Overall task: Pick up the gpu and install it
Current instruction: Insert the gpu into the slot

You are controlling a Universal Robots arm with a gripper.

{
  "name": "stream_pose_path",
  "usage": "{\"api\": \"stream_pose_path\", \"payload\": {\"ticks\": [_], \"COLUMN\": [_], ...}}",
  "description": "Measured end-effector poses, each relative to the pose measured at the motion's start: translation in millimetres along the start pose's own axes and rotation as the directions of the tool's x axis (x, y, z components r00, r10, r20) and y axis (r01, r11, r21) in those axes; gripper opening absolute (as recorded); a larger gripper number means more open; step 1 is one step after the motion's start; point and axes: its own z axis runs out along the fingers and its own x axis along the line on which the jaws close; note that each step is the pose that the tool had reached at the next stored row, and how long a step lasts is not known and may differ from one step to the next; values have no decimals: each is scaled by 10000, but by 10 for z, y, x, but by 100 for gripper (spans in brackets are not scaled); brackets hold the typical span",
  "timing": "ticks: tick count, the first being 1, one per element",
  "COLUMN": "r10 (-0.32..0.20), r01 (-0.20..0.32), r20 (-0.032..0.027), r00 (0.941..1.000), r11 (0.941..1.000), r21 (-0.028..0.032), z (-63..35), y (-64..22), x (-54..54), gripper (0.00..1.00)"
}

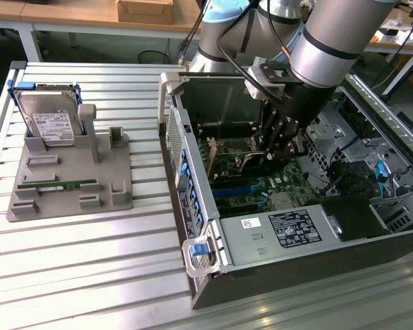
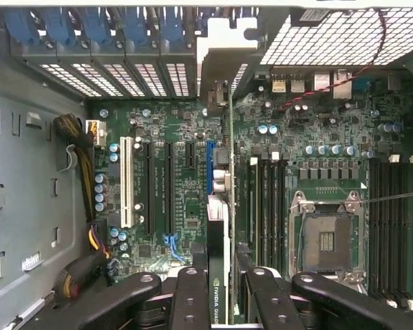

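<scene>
The jaws are closed tight on the gpu [image 2: 220,292], pinching the thin card edge-on so that its connector edge faces the motherboard [image 2: 172,206] beneath them. Ahead of the jaws the card runs alongside the blue PCIe slot [image 2: 210,161], and its silver bracket [image 2: 220,41] reaches the rear wall of the computer case [image 1: 193,199]; whether it is seated cannot be told. Well away from the jaws, outside the case, a grey fixture [image 1: 69,199] on the tabletop [image 1: 89,268] holds a hard drive [image 1: 49,122].
</scene>
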Motion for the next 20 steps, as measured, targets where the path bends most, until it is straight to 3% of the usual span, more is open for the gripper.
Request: {"api": "stream_pose_path", "payload": {"ticks": [13,20], "r10": [-112,-112], "r01": [112,112], "r20": [-6,-5], "r00": [9999,9999], "r11": [9999,9999], "r21": [-1,0], "z": [256,301], "y": [98,124], "x": [60,46], "gripper": [26,26]}}
